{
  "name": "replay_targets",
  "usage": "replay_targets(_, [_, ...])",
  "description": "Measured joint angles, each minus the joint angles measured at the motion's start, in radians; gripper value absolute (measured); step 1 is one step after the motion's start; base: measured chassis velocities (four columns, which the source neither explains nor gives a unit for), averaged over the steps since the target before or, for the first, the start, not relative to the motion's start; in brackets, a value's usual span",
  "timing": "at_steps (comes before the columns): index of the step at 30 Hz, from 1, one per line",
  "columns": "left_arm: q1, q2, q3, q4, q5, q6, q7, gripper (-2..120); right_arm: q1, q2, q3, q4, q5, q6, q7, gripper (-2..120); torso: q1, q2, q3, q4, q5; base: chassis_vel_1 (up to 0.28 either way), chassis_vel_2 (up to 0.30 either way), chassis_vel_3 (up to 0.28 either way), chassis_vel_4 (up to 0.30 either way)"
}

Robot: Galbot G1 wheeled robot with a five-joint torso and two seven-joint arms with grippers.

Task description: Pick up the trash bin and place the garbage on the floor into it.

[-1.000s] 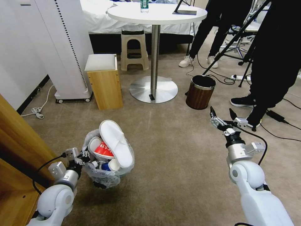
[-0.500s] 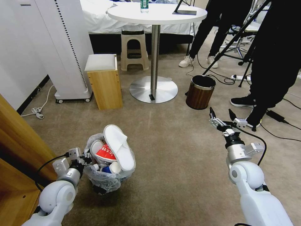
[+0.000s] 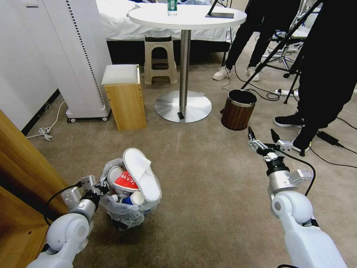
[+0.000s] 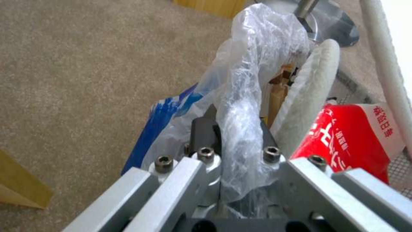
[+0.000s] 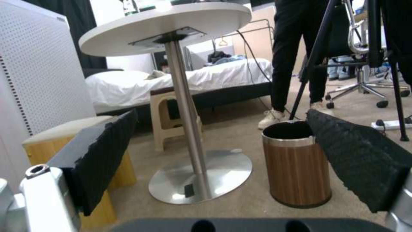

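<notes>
Your left gripper (image 3: pixel 99 188) clamps the rim of the full bin (image 3: pixel 122 212) on the floor (image 3: pixel 208 193); your right gripper (image 3: pixel 263 138) hangs open.

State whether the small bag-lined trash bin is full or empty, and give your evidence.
Full. The trash bin is heaped above its rim: a white slipper, a red wrapper and a cup protrude. The left gripper clamps its bag.

I am seeing beige carpet (image 3: pixel 193 178), a round white table (image 3: pixel 187 15) on a steel pedestal, a wooden stool (image 3: pixel 124 96), a plastic stool (image 3: pixel 159 59), and a white bed (image 3: pixel 122 22) behind.
</notes>
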Motion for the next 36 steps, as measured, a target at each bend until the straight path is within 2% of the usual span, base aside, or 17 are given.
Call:
replay_targets(3, [0.005, 0.001, -0.001, -0.005, 0.006, 0.000, 0.001, 17, 0.000, 0.002, -0.001, 0.000, 0.000, 0.000, 0.000, 100, 0.000, 0.000, 0.000, 0.0000, -0.0001, 0.000, 0.000, 0.000, 0.000])
replay_targets(5, [0.007, 0.002, -0.001, -0.007, 0.010, 0.001, 0.000, 21, 0.000, 0.003, -0.001, 0.000, 0.000, 0.000, 0.000, 100, 0.000, 0.000, 0.000, 0.0000, -0.0002, 0.000, 0.000, 0.000, 0.000])
replay_targets(7, [0.009, 0.002, 0.000, -0.018, 0.015, 0.009, -0.004, 32, 0.000, 0.004, -0.001, 0.001, 0.000, -0.001, 0.000, 100, 0.000, 0.000, 0.000, -0.0001, -0.0004, 0.000, 0.000, 0.000, 0.000])
replay_targets(10, [0.010, 0.002, 0.001, -0.029, 0.015, 0.017, -0.009, 39, -0.001, 0.004, -0.001, 0.003, 0.000, -0.001, 0.000, 100, 0.000, 0.000, 0.000, -0.0002, -0.0006, 0.000, 0.000, 0.000, 0.000])
replay_targets(11, [0.010, 0.002, 0.001, -0.042, 0.010, 0.022, -0.014, 47, -0.002, 0.005, 0.000, 0.004, 0.000, -0.001, 0.000, 100, 0.000, 0.000, 0.000, -0.0002, -0.0007, 0.000, 0.000, 0.000, 0.000])
replay_targets(15, [0.010, 0.003, 0.001, -0.058, 0.001, 0.025, -0.020, 54, -0.004, 0.005, 0.001, 0.006, 0.000, -0.001, 0.000, 100, 0.000, 0.000, 0.000, -0.0002, -0.0005, 0.000, 0.000, 0.000, 0.000])
replay_targets(16, [0.010, 0.004, -0.001, -0.072, -0.008, 0.026, -0.027, 61, -0.006, 0.005, 0.002, 0.007, 0.000, -0.001, 0.000, 100, 0.000, 0.000, 0.000, -0.0002, -0.0003, 0.000, 0.000, 0.000, 0.000])
replay_targets(17, [0.010, 0.004, -0.001, -0.075, -0.009, 0.026, -0.029, 62, -0.006, 0.005, 0.002, 0.007, 0.000, -0.001, 0.000, 100, 0.000, 0.000, 0.000, -0.0002, -0.0003, 0.000, 0.000, 0.000, 0.000])
replay_targets(18, [0.008, 0.007, -0.006, -0.093, -0.021, 0.027, -0.038, 72, -0.009, 0.003, 0.004, 0.009, 0.000, -0.001, 0.000, 100, 0.000, 0.000, 0.000, 0.0000, 0.0000, 0.000, 0.000, 0.000, 0.000])
replay_targets(20, [0.006, 0.009, -0.005, -0.095, -0.024, 0.027, -0.040, 75, -0.009, 0.003, 0.004, 0.011, 0.000, -0.001, 0.000, 100, 0.000, 0.000, 0.000, 0.0001, 0.0000, 0.000, 0.000, 0.000, 0.000])
replay_targets(23, [-0.018, 0.011, 0.000, -0.075, -0.026, 0.020, -0.047, 91, -0.013, 0.005, 0.004, 0.017, 0.000, -0.002, 0.000, 100, 0.000, 0.000, 0.000, 0.0000, 0.0001, 0.000, 0.000, 0.000, 0.000])
replay_targets(24, [-0.018, 0.011, 0.000, -0.075, -0.026, 0.020, -0.047, 91, -0.013, 0.005, 0.004, 0.017, 0.000, -0.002, 0.000, 100, 0.000, 0.000, 0.000, 0.0000, 0.0001, 0.000, 0.000, 0.000, 0.000])
replay_targets(25, [-0.025, 0.010, 0.002, -0.063, -0.026, 0.014, -0.048, 96, -0.015, 0.006, 0.004, 0.019, 0.000, -0.002, 0.000, 100, 0.000, 0.000, 0.000, 0.0000, 0.0000, 0.000, 0.000, 0.000, 0.000])
replay_targets(31, [-0.035, 0.010, -0.002, -0.055, -0.030, 0.003, -0.048, 100, -0.030, 0.004, 0.006, 0.026, 0.000, -0.002, 0.000, 100, 0.000, 0.000, 0.000, 0.0001, 0.0001, 0.000, 0.000, 0.000, 0.000])
replay_targets(36, [-0.037, 0.015, -0.021, -0.081, -0.048, -0.001, -0.049, 100, -0.032, 0.004, 0.005, 0.029, 0.000, -0.002, 0.000, 100, 0.000, 0.000, 0.000, 0.0001, 0.0000, 0.000, 0.000, 0.000, 0.000])
